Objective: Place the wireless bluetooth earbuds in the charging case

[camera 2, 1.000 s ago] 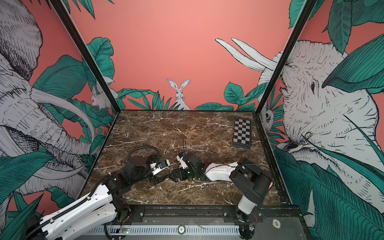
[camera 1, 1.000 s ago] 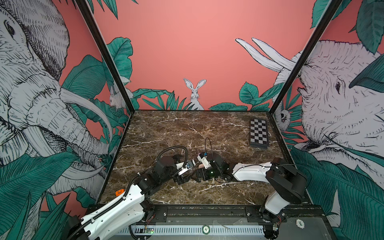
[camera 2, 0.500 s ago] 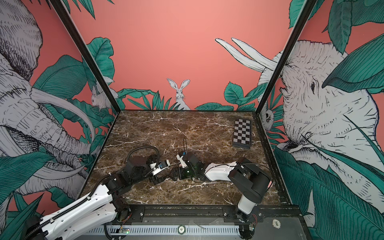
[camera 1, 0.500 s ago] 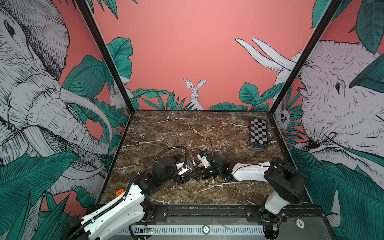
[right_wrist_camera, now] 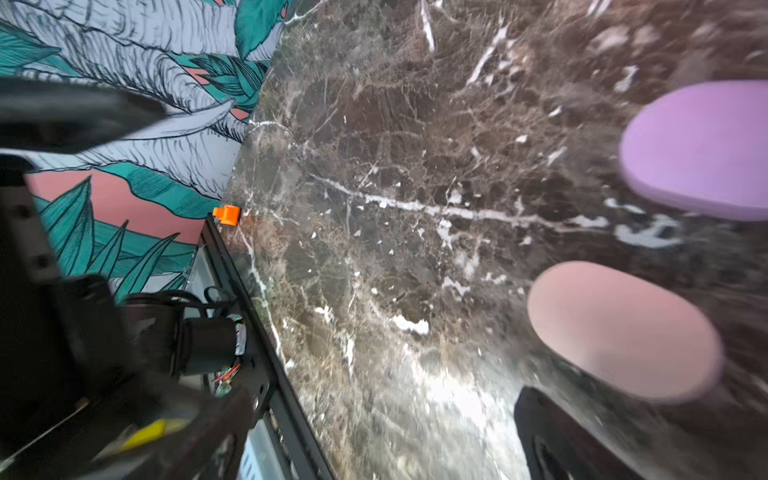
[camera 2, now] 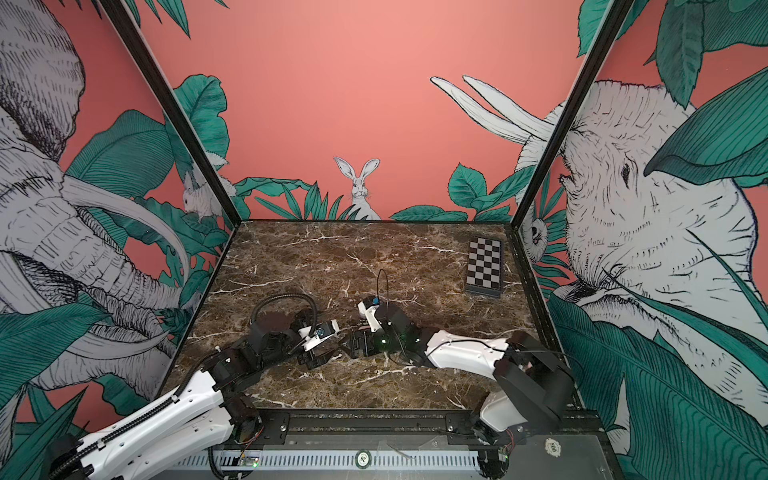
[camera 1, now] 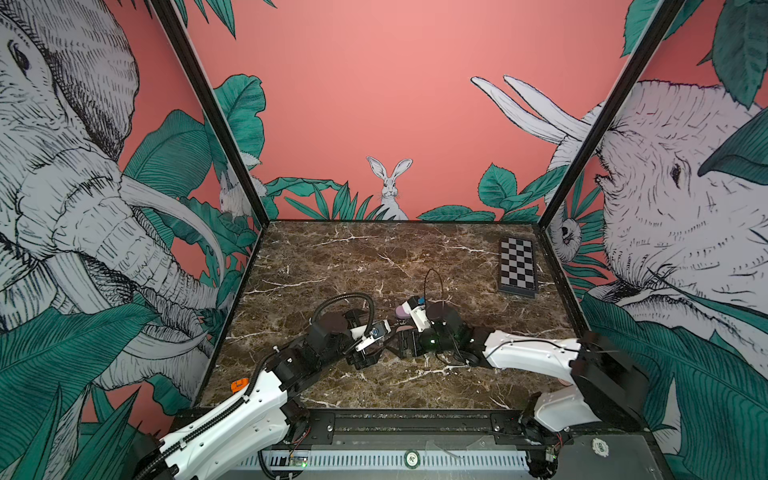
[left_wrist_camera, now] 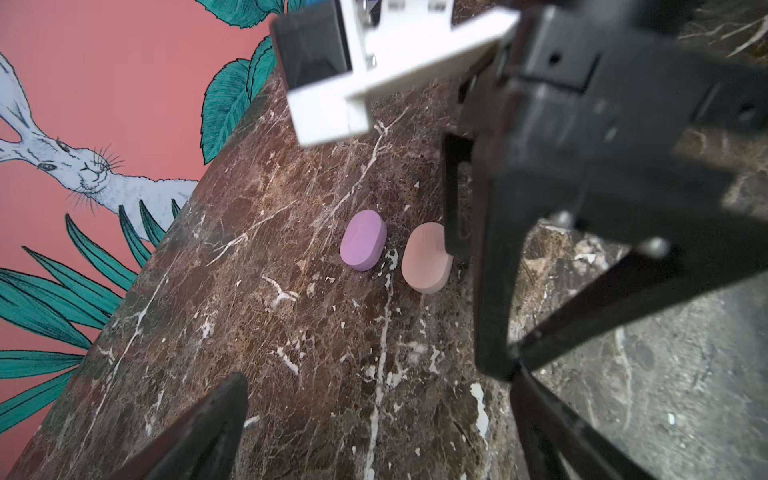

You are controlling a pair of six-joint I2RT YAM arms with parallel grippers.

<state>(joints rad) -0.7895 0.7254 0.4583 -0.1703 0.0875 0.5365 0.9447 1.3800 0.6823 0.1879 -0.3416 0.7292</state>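
Only one arm has shifted since a second ago: the right arm (camera 1: pixel 528 353) has drawn its elbow toward 4 o'clock, and the left arm (camera 1: pixel 249 399) is where it was.

In both top views the two arms meet nose to nose near the middle of the marble surface (camera 1: pixel 374 257). In a top view I see the lilac case (camera 1: pixel 401 311) at 12 o'clock of that meeting point. A checkerboard (camera 1: pixel 517 270) lies out at 2 o'clock.

From the left wrist, my left fingers (left_wrist_camera: pixel 208 428) are spread wide and carry nothing. Lilac case (left_wrist_camera: pixel 363 240) and peach case (left_wrist_camera: pixel 424 262) lie shut, side by side, just apart. One of the right fingers (left_wrist_camera: pixel 457 199) stands at the peach case's edge; whether it touches, I cannot tell.

From the right wrist, the right fingers (right_wrist_camera: pixel 552 436) are spread wide and empty, the peach case (right_wrist_camera: pixel 623 328) just beside one, the lilac case (right_wrist_camera: pixel 698 149) beyond. I cannot make out the earbuds.
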